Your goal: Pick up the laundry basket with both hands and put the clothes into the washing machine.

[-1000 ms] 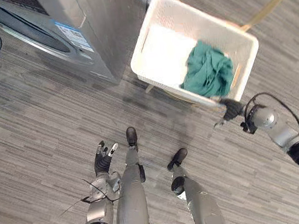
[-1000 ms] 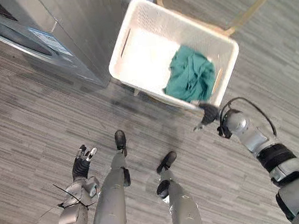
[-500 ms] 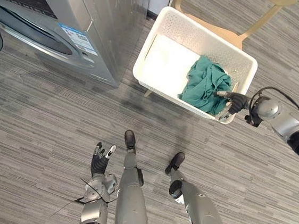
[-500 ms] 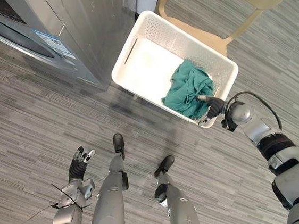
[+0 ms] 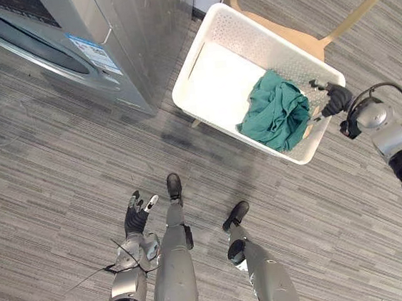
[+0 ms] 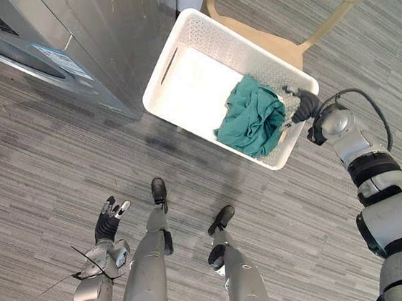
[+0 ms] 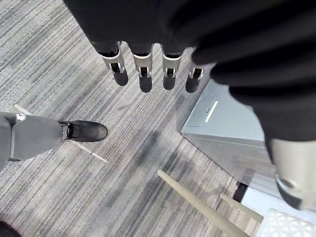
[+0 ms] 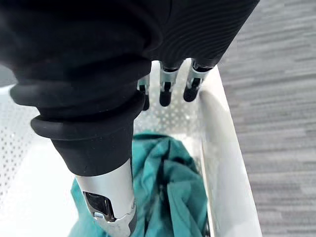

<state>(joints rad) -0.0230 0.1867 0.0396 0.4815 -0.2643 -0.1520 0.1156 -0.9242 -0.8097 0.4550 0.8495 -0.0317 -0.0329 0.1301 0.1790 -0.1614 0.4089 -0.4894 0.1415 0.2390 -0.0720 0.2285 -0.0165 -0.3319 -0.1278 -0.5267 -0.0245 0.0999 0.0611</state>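
The white laundry basket (image 5: 246, 34) sits on a tan wooden chair (image 5: 303, 38), just beside the washing machine (image 5: 103, 38). A green cloth (image 5: 276, 110) lies bunched inside the basket, at the end away from the machine. The right hand (image 5: 330, 98) is at that end's rim, its fingers (image 8: 165, 91) relaxed and spread over the wall, thumb above the cloth; I cannot tell whether they touch it. Well apart from the basket, the left hand (image 5: 136, 213) hangs above the floor (image 5: 59, 172), fingers straight, holding nothing.
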